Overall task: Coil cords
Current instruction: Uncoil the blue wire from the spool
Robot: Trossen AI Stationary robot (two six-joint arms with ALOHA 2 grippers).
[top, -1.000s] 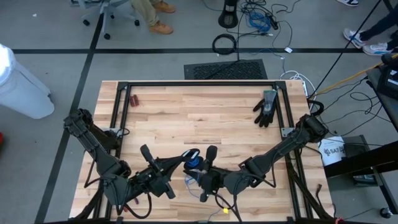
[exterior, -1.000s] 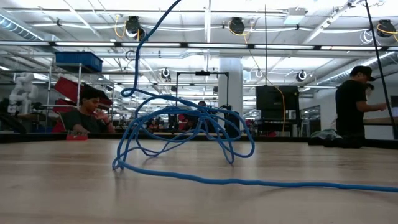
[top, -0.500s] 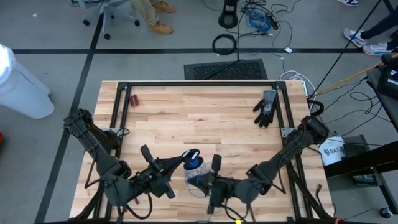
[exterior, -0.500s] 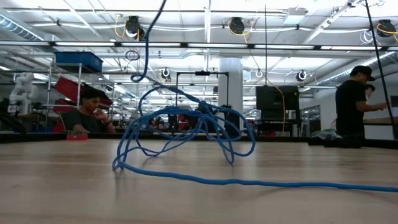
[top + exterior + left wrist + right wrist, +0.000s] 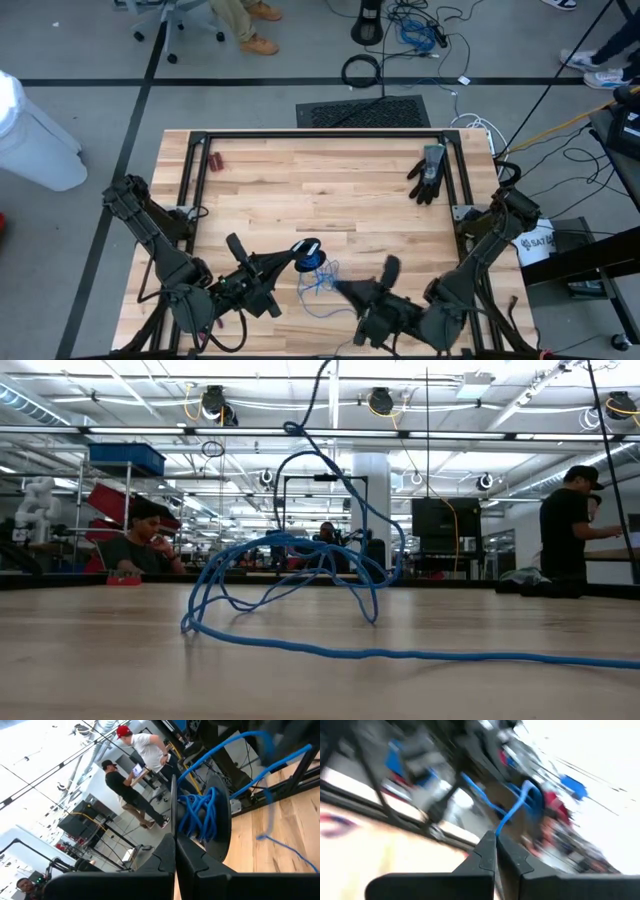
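The cord is a thin blue cable. Part of it is a small coil (image 5: 309, 249) wound on a black spool in my left gripper (image 5: 298, 254), which is shut and held level above the table's near middle. The rest lies as loose loops (image 5: 290, 575) on the wood, with one strand (image 5: 450, 655) trailing along the table. My right gripper (image 5: 340, 288), just to the right of the loops and nearer the front edge, is shut on a strand that rises out of the low view (image 5: 318, 380). My left gripper has the cord's coil (image 5: 200, 812) wound round the spool; the spool is held at the tips of the shut fingers. The fingers are level and the coil hangs clear of the table. My right gripper pinches a single strand (image 5: 502, 826) at its fingertips, the fingers level. The strand runs on from the tips toward my left gripper, clear of the table.
A black glove (image 5: 428, 172) lies at the far right of the table and small red-handled pliers (image 5: 215, 160) at the far left. A black frame rail (image 5: 320, 135) borders the wood. People sit and stand in the room beyond the table.
My right gripper has shut on the strand, then swung toward the table's right and near edges, rising a little and rolling. The strand it holds has been drawn up and across the loops, which otherwise stay on the table.
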